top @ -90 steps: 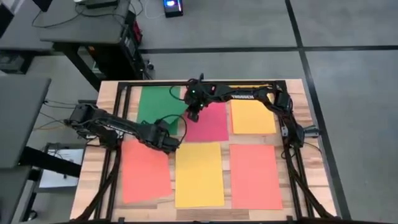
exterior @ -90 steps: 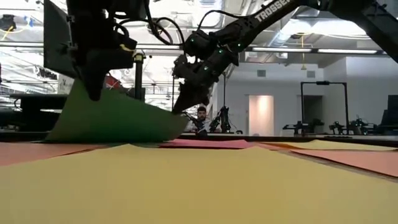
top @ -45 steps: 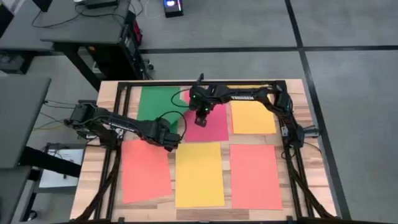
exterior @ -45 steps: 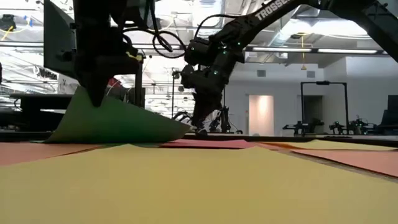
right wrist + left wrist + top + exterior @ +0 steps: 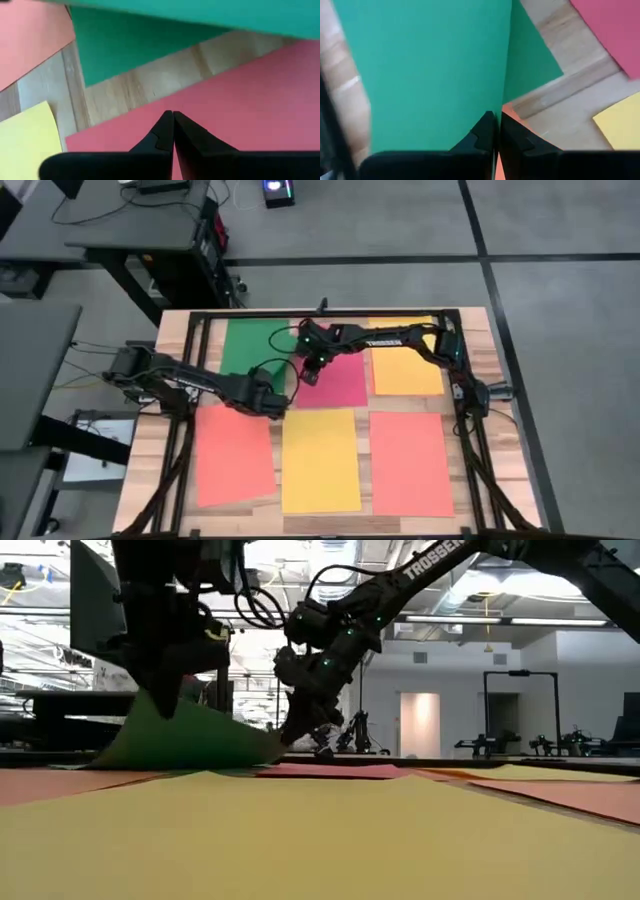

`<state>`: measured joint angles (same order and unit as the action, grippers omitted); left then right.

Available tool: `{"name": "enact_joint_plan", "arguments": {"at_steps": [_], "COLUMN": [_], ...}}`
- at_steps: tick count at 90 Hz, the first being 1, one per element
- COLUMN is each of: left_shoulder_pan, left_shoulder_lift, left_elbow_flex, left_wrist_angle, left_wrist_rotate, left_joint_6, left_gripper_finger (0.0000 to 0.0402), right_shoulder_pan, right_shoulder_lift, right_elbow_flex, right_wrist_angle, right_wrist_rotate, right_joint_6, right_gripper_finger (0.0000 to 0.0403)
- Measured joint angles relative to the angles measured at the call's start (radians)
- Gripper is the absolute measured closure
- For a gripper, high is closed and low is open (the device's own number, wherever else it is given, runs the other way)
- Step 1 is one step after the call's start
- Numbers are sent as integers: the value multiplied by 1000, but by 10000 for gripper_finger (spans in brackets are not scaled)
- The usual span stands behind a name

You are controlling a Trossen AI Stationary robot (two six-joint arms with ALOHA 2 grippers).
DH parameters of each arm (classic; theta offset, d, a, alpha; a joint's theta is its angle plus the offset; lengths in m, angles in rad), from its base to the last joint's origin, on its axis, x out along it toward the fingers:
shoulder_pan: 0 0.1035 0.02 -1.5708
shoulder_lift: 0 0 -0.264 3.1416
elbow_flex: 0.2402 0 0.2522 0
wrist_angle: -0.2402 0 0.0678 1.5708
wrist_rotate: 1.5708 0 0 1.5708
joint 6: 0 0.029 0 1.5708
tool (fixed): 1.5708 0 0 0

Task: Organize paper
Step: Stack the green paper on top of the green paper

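Nearest me on the table (image 5: 142, 450) lie three flat sheets: a salmon sheet (image 5: 234, 455) at seven o'clock, a yellow sheet (image 5: 320, 460) at six and another salmon sheet (image 5: 410, 463) at five. My left gripper (image 5: 272, 402) pinches the green sheet (image 5: 255, 345) by its near edge and lifts it. My right gripper (image 5: 312, 370) is squeezed shut with nothing in it, over the pink-red sheet (image 5: 340, 380). The orange-yellow sheet (image 5: 405, 370) lies at one o'clock.

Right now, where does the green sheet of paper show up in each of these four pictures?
High view: green sheet at the table's far left, under the left gripper.
Low view: left, lifted edge.
Left wrist view: fills the middle.
Right wrist view: top.
Shared landmark: pink-red sheet beside it.
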<state>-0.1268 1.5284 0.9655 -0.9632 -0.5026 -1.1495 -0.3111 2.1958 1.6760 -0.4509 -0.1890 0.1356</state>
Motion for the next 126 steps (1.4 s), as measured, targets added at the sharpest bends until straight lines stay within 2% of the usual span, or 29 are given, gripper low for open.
{"name": "enact_joint_plan", "arguments": {"at_steps": [17,34,42,67,77,101,126], "left_shoulder_pan": [23,6,-22,-177,-203,-150,-73], "left_shoulder_lift": [-65,-87,-88,-88,-88,-88,-88], "left_elbow_flex": [-92,-142,-158,-241,-252,-253,-253], "left_wrist_angle": [104,155,194,232,223,225,360], "left_wrist_rotate": [-1,-1,-6,-141,-157,-165,-158], "left_joint_6": [8,-95,-165,-516,-576,-505,-292], "left_gripper_finger": [401,402,402,402,402,402,402], "right_shoulder_pan": [-30,-53,-52,-39,-19,34,38], "right_shoulder_lift": [0,0,0,0,0,0,-5], "right_elbow_flex": [0,0,0,0,0,0,0], "right_wrist_angle": [10,11,12,-10,-28,-39,-70], "right_wrist_rotate": [0,2,1,-14,-19,-19,-20], "right_joint_6": [37,43,41,24,24,29,11], "right_gripper_finger": [403,403,403,403,403,403,403]}}
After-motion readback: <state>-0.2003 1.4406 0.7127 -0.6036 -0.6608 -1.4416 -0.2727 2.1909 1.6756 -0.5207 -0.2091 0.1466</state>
